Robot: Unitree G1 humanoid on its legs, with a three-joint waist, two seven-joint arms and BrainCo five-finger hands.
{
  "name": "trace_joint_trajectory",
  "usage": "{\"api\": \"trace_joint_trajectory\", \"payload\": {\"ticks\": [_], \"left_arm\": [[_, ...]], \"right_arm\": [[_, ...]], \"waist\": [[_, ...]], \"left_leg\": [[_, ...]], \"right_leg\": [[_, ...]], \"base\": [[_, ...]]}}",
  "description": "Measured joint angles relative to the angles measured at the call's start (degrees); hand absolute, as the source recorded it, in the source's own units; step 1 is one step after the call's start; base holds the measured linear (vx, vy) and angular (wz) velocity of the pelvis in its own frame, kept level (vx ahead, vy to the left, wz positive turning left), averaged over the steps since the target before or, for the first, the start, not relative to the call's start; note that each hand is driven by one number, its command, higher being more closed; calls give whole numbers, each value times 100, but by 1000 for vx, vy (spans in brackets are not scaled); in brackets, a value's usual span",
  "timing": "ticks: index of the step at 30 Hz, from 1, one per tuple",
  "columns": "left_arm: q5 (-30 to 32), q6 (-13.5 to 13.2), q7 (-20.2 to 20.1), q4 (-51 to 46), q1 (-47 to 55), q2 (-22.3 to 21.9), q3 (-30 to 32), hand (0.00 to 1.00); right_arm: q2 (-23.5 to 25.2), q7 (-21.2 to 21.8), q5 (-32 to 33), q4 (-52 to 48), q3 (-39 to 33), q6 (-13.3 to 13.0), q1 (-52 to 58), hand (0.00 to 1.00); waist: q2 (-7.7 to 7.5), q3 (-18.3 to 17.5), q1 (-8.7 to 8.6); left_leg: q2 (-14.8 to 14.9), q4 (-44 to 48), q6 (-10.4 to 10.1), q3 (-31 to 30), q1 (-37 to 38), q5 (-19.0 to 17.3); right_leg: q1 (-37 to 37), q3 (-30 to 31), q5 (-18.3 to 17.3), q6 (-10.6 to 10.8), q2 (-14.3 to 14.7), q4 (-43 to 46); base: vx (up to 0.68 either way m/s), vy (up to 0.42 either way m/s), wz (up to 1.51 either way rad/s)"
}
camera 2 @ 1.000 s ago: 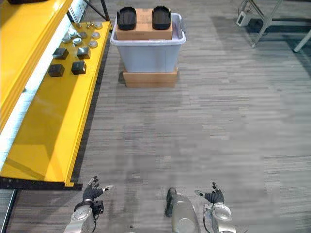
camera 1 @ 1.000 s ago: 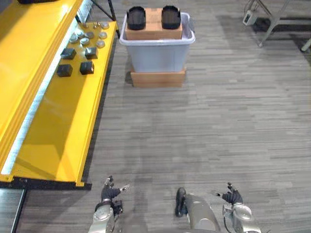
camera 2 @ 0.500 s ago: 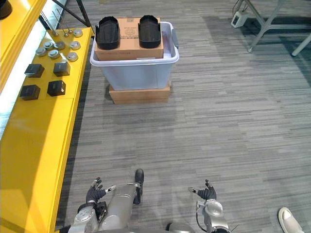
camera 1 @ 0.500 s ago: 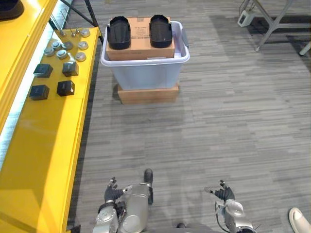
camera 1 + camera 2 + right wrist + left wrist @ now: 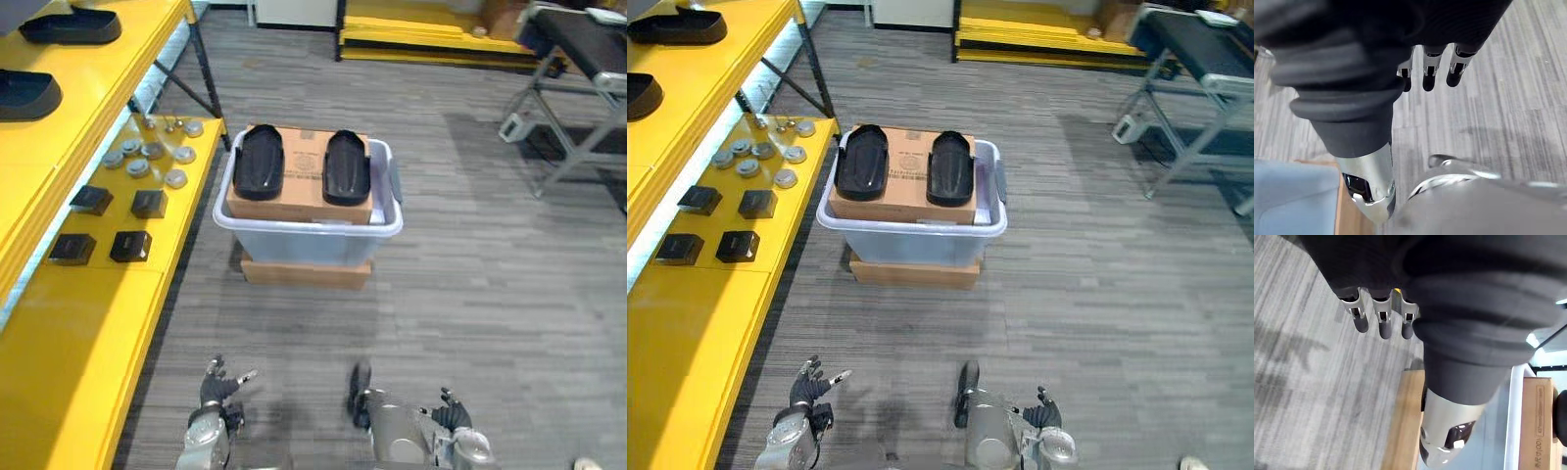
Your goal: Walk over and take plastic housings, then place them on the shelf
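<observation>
Two black plastic housings [image 5: 259, 162] [image 5: 347, 166] lie side by side on a brown cardboard box [image 5: 302, 186] inside a pale grey tub [image 5: 313, 240], ahead on the floor. Two more black housings [image 5: 71, 26] [image 5: 24, 93] rest on the yellow shelf's [image 5: 59, 372] upper levels at the left. My left hand [image 5: 216, 390] hangs low at the bottom left, fingers relaxed and holding nothing. My right hand [image 5: 451, 419] hangs at the bottom right, also open and holding nothing. Both are well short of the tub.
The tub stands on a flat wooden box [image 5: 306, 274]. On the shelf's lower level lie several small black blocks [image 5: 129, 245] and round silver parts [image 5: 147, 157]. A metal-framed stand [image 5: 578, 59] is at the far right. Grey floor lies between me and the tub.
The view has shifted: the tub and shelf now sit lower and nearer the middle, and more of the room beyond shows. Both hands stay low and open.
</observation>
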Motion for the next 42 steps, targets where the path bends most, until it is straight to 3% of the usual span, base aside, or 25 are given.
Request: {"api": "trace_joint_trajectory", "payload": {"ticks": [1, 2, 3, 4, 5, 7, 9, 10, 11, 12, 14, 16, 20, 32, 37, 42], "left_arm": [[61, -3, -4, 3, -21, -63, 19, 0], [79, -3, -4, 1, -28, -99, 48, 0], [80, -8, -12, -4, -27, -158, 47, 0], [76, -5, -13, 21, -4, -179, 46, 0], [76, -4, -17, 36, 17, -187, 45, 0], [73, -2, -40, 43, 103, -224, 42, 0], [62, -2, -38, 43, 129, -208, 45, 0], [62, -1, -36, 45, 150, -209, 43, 0], [55, -2, -27, 54, 199, -259, 31, 0], [42, 2, -16, 133, 204, -257, 19, 0], [36, 0, -11, 160, 185, -122, -20, 0], [33, 0, -12, 161, 202, -42, -28, 0], [32, 1, -42, 108, 219, 133, -51, 0], [55, -16, -262, -438, 617, 326, -60, 0], [98, -35, -276, -484, 710, 324, -132, 0], [146, -72, -342, -503, 671, 326, -336, 0]], "right_arm": [[25, -1, 4, -89, -45, 0, 99, 0], [28, -3, 9, -137, -38, 0, 144, 0], [71, -6, 20, -179, -17, -12, 175, 0], [62, -10, 78, -157, -33, -17, 148, 0], [77, -14, 100, -158, -40, -27, 144, 0], [76, -17, 214, -138, -66, -38, 118, 0], [86, -26, 247, -121, -175, -40, 48, 0], [78, -28, 248, -120, -176, -42, 53, 0], [11, -37, 247, -123, -190, -40, 105, 0], [19, -44, 248, -52, -236, -21, 132, 0], [136, -43, 249, -55, -256, -16, 309, 0], [152, -44, 275, -55, -316, -16, 313, 0], [122, -65, 449, -285, -486, -22, 298, 0], [13, -414, 861, -3942, -2020, -295, 661, 0], [-220, -561, 619, -4758, -1881, -471, 293, 0], [-763, -648, 80, -4741, -883, -597, -573, 0]], "waist": [[17, -8, 4], [17, -8, 7], [50, 0, 19], [71, -9, 79], [58, -11, 117], [48, -8, 174], [100, -27, 177], [124, -40, 174], [297, -106, 155], [343, -106, 159], [110, -236, 157], [44, -285, 163], [60, -350, 144], [-132, -583, -14], [-162, -603, -10], [-132, -592, 15]], "left_leg": [[117, 788, -174, 12, -244, 272], [162, 1354, -258, 26, -434, 507], [412, 2460, -286, 113, -946, 627], [644, 3103, -172, 454, -1328, 383], [700, 3153, -126, 606, -1447, 275], [675, 2193, -46, 846, -1725, -39], [592, 950, -58, 680, -1847, -8], [542, 440, -102, 602, -1844, 154], [530, -328, -44, 419, -1883, 1093], [505, -342, -99, 373, -1868, 1143], [245, -756, 10, 512, -1590, 1219], [94, -1041, 102, 662, -1430, 1283], [-126, -1461, 219, 831, -1224, 1364], [-192, -2106, 211, 1009, -960, 1459], [-192, -2217, 210, 1019, -940, 1519], [-236, -2506, 253, 836, -1247, 1868]], "right_leg": [[274, -161, -269, -18, 40, 54], [447, -218, -350, -39, 68, -20], [853, -307, -390, -74, 211, -345], [1243, -321, -358, -118, 353, -679], [1420, -309, -351, -123, 384, -814], [1854, -218, -346, -115, 383, -1119], [1970, -105, -337, -52, 368, -1224], [2022, -79, -350, 6, 364, -1282], [2092, -7, -404, 146, 463, -1344], [2140, 64, -457, 253, 491, -1354], [2187, 138, -527, 431, 163, -1365], [2181, 234, -551, 537, -1, -1369], [2075, 387, -575, 655, -206, -1389], [2088, 530, -554, 705, -199, -1603], [2060, 529, -549, 710, -197, -1604], [1763, 348, -435, 724, -203, -1671]], "base": [[483, -252, 50], [443, -228, 51], [412, -176, 21], [403, -149, 6], [382, -126, -13], [399, -59, -23], [249, 57, -37], [172, 108, -28], [201, 159, -23], [235, 187, -13], [174, 149, -1], [86, 86, -16], [77, 82, -17], [93, 2, -6], [12, -8, 0], [-63, -6, 19]]}}
